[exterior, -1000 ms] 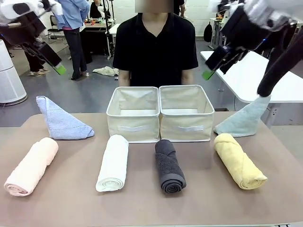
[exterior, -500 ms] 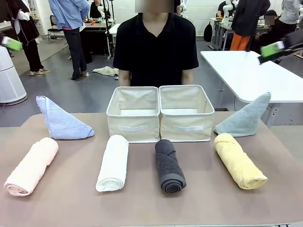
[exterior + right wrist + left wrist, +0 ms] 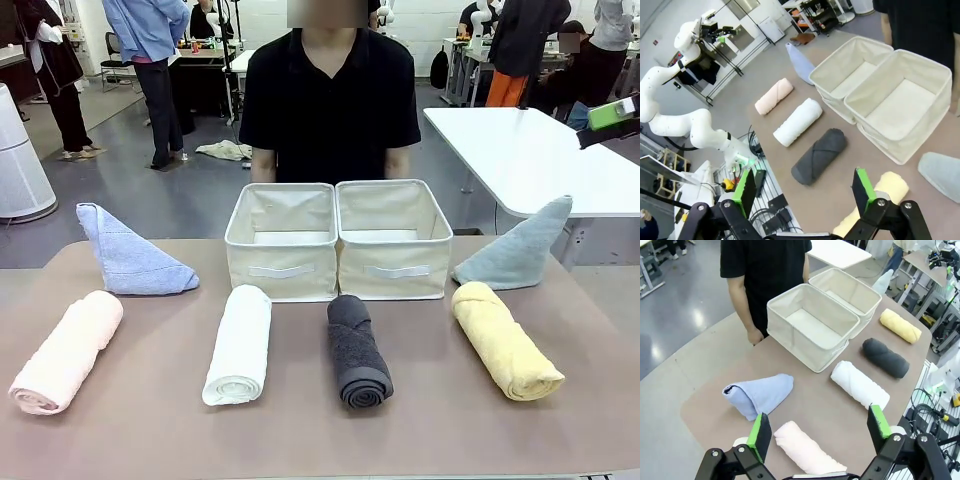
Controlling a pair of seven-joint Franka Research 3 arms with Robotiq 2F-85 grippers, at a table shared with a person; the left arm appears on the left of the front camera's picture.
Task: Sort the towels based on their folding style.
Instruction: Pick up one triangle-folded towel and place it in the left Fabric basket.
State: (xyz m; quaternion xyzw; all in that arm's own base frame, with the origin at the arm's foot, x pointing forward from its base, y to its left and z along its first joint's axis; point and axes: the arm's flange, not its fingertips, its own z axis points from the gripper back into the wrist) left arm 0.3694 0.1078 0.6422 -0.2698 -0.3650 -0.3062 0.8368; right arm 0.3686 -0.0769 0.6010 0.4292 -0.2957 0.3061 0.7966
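From the front, four rolled towels lie in a row on the near part of the brown surface (image 3: pixel 300 430): the pink roll (image 3: pixel 65 352) at the left, then the white roll (image 3: pixel 239 344), the dark grey roll (image 3: pixel 358 350) and the yellow roll (image 3: pixel 505 340). Behind the two middle rolls stand two cream bins side by side and touching, the left bin (image 3: pixel 283 240) and the right bin (image 3: pixel 393 238). The periwinkle triangle fold (image 3: pixel 130 255) rests left of the bins, and the teal-grey triangle fold (image 3: pixel 518 250) right of them, its point up. A person (image 3: pixel 330 95) in a black shirt stands at the far edge. One green fingertip (image 3: pixel 612 112) pokes in high at the right edge, probably the right arm's.

In the left wrist view, the left hand (image 3: pixel 819 429) hangs above the surface with its fingers spread wide and nothing between them. Below it lie the pink roll and the periwinkle fold. The white, grey and yellow rolls run away in a line beside the bins, and the teal-grey fold stands beyond the farther bin.

In the right wrist view, the right hand (image 3: pixel 804 186) is also spread wide and holds nothing, well above the surface. The yellow roll lies just by one finger and the teal-grey fold is at the lower right. The grey, white and pink rolls step away in turn, and the periwinkle fold stands upright past the bins.
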